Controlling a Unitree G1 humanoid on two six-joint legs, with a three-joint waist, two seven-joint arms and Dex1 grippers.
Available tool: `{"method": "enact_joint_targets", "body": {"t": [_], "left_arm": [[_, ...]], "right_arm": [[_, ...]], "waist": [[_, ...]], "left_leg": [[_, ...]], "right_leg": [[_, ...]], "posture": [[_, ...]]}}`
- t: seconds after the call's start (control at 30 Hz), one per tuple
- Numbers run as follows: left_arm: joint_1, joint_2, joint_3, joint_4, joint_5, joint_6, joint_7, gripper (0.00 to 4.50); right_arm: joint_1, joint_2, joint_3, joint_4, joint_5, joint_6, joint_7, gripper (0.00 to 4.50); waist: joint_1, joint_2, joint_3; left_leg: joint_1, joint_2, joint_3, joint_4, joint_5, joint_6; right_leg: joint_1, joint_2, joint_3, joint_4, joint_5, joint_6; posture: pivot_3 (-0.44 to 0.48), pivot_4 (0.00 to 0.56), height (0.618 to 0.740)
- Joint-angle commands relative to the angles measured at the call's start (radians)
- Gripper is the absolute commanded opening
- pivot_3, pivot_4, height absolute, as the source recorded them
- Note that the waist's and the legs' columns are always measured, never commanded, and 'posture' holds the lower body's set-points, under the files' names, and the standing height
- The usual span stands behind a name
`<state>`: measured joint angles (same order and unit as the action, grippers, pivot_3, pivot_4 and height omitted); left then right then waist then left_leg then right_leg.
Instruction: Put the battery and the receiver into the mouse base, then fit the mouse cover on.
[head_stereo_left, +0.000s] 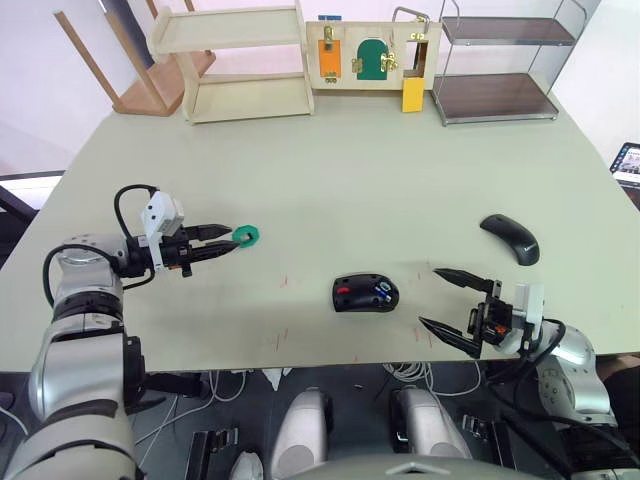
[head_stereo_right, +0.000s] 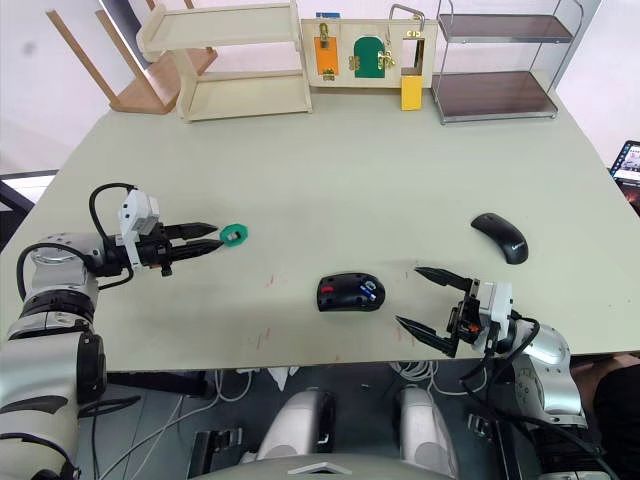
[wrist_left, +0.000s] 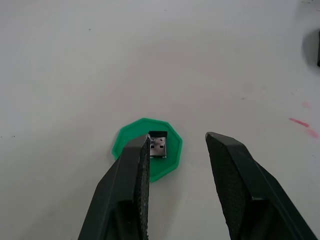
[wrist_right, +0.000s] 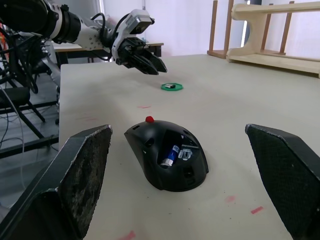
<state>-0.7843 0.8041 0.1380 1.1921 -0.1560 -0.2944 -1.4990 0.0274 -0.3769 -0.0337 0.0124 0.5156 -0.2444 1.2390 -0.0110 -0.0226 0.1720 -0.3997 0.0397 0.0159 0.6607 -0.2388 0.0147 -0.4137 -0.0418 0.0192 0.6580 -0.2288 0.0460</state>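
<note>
The black mouse base (head_stereo_left: 365, 293) lies near the table's front edge, its compartment facing up and the blue battery (wrist_right: 172, 154) lying inside it. The tiny receiver (wrist_left: 159, 146) rests on a flat green disc (head_stereo_left: 247, 236) at the left. My left gripper (wrist_left: 178, 140) is open, low over the disc, and one of its fingers (wrist_left: 135, 175) is right beside the receiver. The smooth black mouse cover (head_stereo_left: 510, 238) lies to the right, apart from the base. My right gripper (head_stereo_left: 432, 296) stands wide open just right of the base, holding nothing.
Along the table's far edge stand a wooden shelf (head_stereo_left: 240, 60), a board of latches (head_stereo_left: 370, 55) and a metal rack (head_stereo_left: 500, 70). A small screen (head_stereo_left: 628, 163) shows past the right edge. Faint red marks dot the table (head_stereo_left: 400, 170).
</note>
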Motion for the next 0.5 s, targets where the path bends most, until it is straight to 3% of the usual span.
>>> {"method": "enact_joint_targets", "body": {"t": [0.03, 0.3, 0.43, 0.5], "left_arm": [[-0.027, 0.002, 0.017, 0.008, -0.002, -0.005, 0.014, 1.91], [-0.036, -0.008, 0.014, 0.018, 0.017, -0.026, 0.047, 1.91], [-0.040, -0.008, 0.015, 0.022, 0.019, -0.026, 0.048, 0.73], [-0.042, -0.007, 0.013, 0.024, 0.022, -0.025, 0.050, 0.73]], "right_arm": [[0.018, -0.003, -0.001, -0.040, 0.007, -0.019, -0.005, 4.50], [0.009, -0.002, 0.002, -0.033, 0.004, -0.022, -0.006, 4.50], [0.009, -0.002, 0.005, -0.032, 0.004, -0.024, -0.006, 4.50], [0.011, -0.001, 0.007, -0.033, 0.004, -0.024, -0.006, 4.50]], "waist": [[0.000, 0.000, 0.000], [0.000, 0.000, 0.000], [0.000, 0.000, 0.000], [0.000, 0.000, 0.000]], "left_leg": [[0.000, 0.000, 0.000, 0.000, 0.000, 0.000], [0.000, 0.000, 0.000, 0.000, 0.000, 0.000], [0.000, 0.000, 0.000, 0.000, 0.000, 0.000], [0.000, 0.000, 0.000, 0.000, 0.000, 0.000]], "right_leg": [[0.000, 0.000, 0.000, 0.000, 0.000, 0.000], [0.000, 0.000, 0.000, 0.000, 0.000, 0.000], [0.000, 0.000, 0.000, 0.000, 0.000, 0.000], [0.000, 0.000, 0.000, 0.000, 0.000, 0.000]], "posture": [[0.000, 0.150, 0.740], [0.000, 0.150, 0.740], [0.000, 0.150, 0.740], [0.000, 0.150, 0.740]]}}
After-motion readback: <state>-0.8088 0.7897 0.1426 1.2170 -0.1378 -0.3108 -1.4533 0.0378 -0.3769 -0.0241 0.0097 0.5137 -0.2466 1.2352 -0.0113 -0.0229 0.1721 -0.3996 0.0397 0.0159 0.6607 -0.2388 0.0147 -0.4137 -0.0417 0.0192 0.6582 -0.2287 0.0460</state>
